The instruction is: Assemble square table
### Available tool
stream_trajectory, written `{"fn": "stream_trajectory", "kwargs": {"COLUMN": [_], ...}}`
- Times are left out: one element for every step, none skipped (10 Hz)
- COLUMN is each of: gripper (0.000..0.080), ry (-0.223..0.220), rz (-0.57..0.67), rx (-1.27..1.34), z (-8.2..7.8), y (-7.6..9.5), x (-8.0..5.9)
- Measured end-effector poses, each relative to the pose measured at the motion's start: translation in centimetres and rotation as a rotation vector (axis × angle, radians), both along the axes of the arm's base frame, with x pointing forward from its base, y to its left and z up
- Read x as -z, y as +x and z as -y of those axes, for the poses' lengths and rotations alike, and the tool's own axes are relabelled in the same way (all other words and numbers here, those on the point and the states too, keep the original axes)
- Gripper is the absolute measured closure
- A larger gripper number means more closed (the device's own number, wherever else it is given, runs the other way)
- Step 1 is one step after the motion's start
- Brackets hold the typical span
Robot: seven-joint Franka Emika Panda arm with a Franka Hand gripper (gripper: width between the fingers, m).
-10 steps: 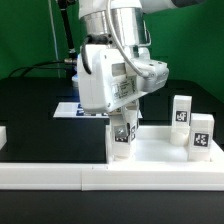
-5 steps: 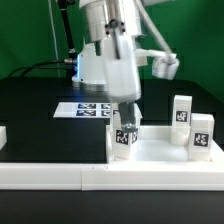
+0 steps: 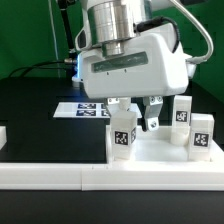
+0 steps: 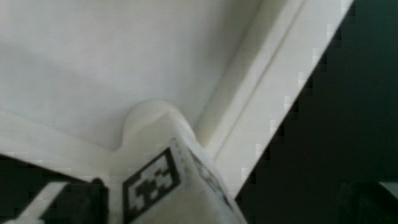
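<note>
White plastic is what you are looking at across the near part of the scene: the slab [image 3: 150, 152] is lying flat just behind the border wall [image 3: 110, 177], and four legs are standing upright on it. One leg [image 3: 122, 135] is standing at the corner toward the exterior view's left, directly under the gripper [image 3: 139, 113]; two more legs [image 3: 182, 112] [image 3: 201, 136] are standing at the exterior view's right edge of the slab. You are seeing the claw hanging just above and behind the first leg with its jaws parted and the back-left leg between them, so it is holding no part at this moment. In the wrist view the tagged leg [image 4: 169, 165] is rising close to the camera with the slab's pale surface [image 4: 107, 60] behind it, though that picture is too blurred to show whether the leg is fully seated in its socket. Judging from this, you are on the fourth leg of the job, the one between the jaws. The marker board [image 3: 85, 109] is lying on the black table [image 3: 35, 105] behind.
</note>
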State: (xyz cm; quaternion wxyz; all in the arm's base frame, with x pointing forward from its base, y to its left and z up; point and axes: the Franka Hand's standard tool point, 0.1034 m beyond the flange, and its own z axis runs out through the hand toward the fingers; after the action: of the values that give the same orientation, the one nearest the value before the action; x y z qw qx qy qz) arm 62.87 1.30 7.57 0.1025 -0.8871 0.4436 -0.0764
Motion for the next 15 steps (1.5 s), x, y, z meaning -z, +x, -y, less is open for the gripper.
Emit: {"fn": "stream_trajectory", "kwargs": {"gripper": [0.0151, 0.0151, 0.0151, 0.0180, 0.0180, 0.0363, 0.0489, 0.0489, 0.0494, 0.0495, 0.0495, 0.0501, 0.0501, 0.0505, 0.0506], "ry": [-0.046, -0.068, -0.069, -0.063, -0.063, -0.059, -0.047, -0.031, -0.021, 0.000, 0.040, 0.102, 0.163, 0.241, 0.272], "rz": [0.015, 0.017, 0.019, 0.014, 0.013, 0.011, -0.007, -0.020, -0.026, -0.038, -0.078, -0.160, -0.221, -0.266, -0.293], "rx": [-0.179, -0.360, -0.345, -0.316, -0.314, -0.299, -0.206, -0.124, -0.074, 0.028, 0.160, 0.361, 0.523, 0.671, 0.730], "z": [0.3, 0.7, 0.7, 0.7, 0.8, 0.8, 1.4, 1.7, 1.8, 2.0, 2.0, 2.1, 2.0, 2.0, 2.3], "y": [0.0, 0.6, 0.5, 0.5, 0.4, 0.4, 0.1, -0.1, -0.1, -0.1, -0.4, -0.6, -0.6, -0.8, -0.9], "x": [0.2, 0.6, 0.5, 0.6, 0.6, 0.6, 0.9, 1.0, 1.0, 1.0, 1.1, 1.2, 1.2, 1.1, 1.1]}}
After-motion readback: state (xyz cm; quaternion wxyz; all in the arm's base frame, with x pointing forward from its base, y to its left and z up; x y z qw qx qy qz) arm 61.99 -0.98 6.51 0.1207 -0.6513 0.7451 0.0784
